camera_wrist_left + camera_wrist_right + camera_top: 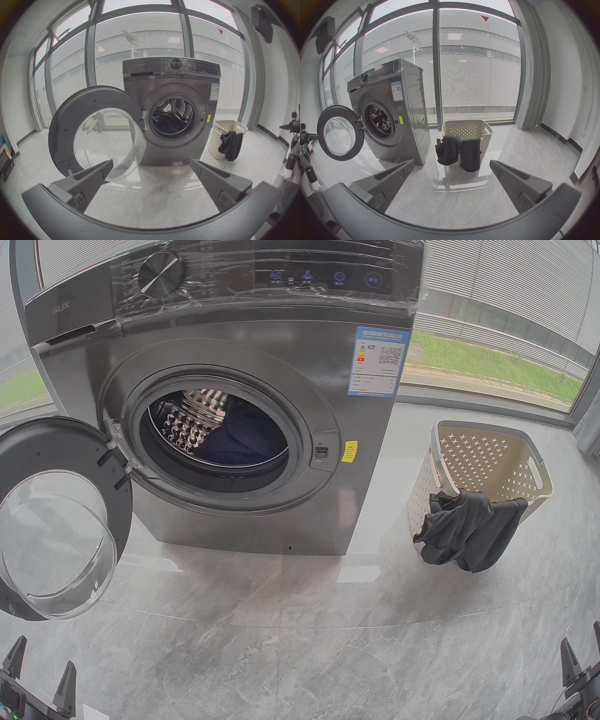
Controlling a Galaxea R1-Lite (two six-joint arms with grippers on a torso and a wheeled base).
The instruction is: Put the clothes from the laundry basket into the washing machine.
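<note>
A pale grey marbled floor (262, 640) carries everything here. On it stands the grey front-loading washing machine (250, 346), backed against a wide window (500, 309). Its round door (59, 521) with a clear glass bowl hangs swung fully open on the robot's left side, leaving the drum mouth uncovered. Inside the drum lies a heap of dark blue clothing (247, 437), resting low against the perforated steel wall.

To the right of the machine, near it but apart, sits the cream laundry basket (500, 455), upright on the floor, its walls pierced with small star-shaped holes. A dark grey garment (469, 534) is draped over the basket's near rim, most of it hanging down the outside wall towards the floor.

The left gripper (150, 162) is low and near the robot, in front of the open door, its jaws released and wide apart with nothing between them. The right gripper (450, 162) is likewise low, facing the basket from well back, jaws spread and empty.

A blue and white label (378, 362) sits on the machine's front, a dial (160, 271) on the panel, and a small yellow sticker (350, 451) beside the drum mouth.
</note>
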